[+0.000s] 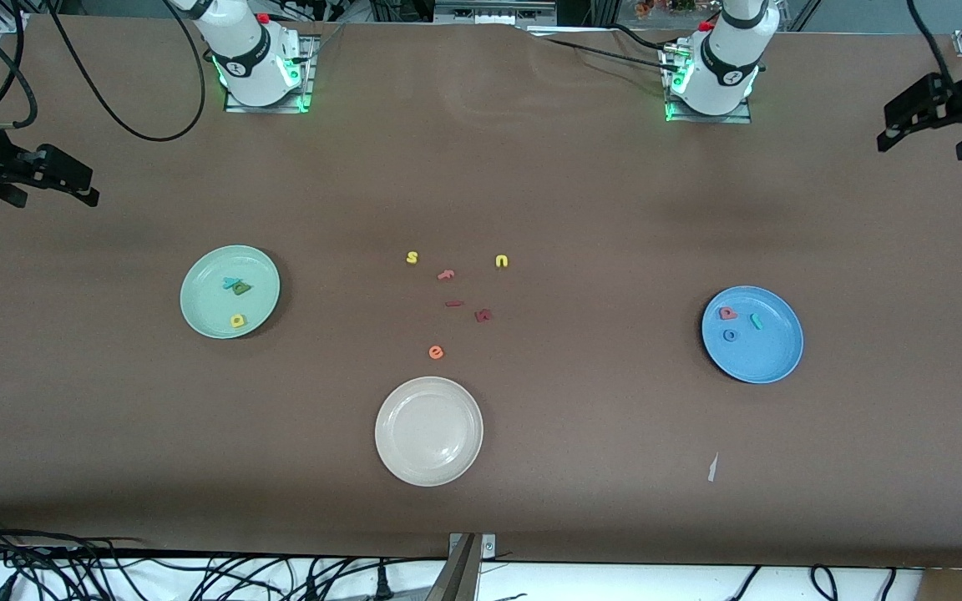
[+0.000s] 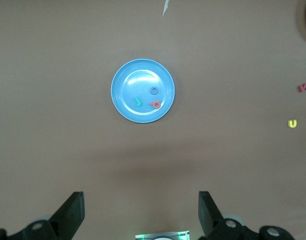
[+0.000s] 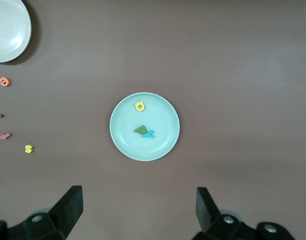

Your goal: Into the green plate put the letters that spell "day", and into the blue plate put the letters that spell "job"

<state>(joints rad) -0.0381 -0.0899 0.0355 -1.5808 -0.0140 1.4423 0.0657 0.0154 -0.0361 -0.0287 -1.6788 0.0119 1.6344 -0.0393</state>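
Observation:
The green plate (image 1: 205, 309) lies toward the right arm's end of the table and holds a teal "y" (image 1: 231, 282), a dark green "d" (image 1: 241, 289) and a yellow "a" (image 1: 237, 320). The blue plate (image 1: 769, 355), toward the left arm's end, holds a pinkish-red "b" (image 1: 727, 314), a teal "j" (image 1: 756, 320) and a blue "o" (image 1: 730, 335). My left gripper (image 1: 924, 146) (image 2: 141, 210) hangs open and empty high over the table's end. My right gripper (image 1: 59, 196) (image 3: 139, 207) is likewise open and empty over its own end.
A cream-white plate (image 1: 428, 431) sits empty near the front camera. Loose letters lie mid-table: yellow "s" (image 1: 412, 257), yellow "u" (image 1: 501, 261), salmon "f" (image 1: 446, 274), two dark red pieces (image 1: 483, 315), orange "e" (image 1: 436, 352). A white scrap (image 1: 711, 467) lies near the blue plate.

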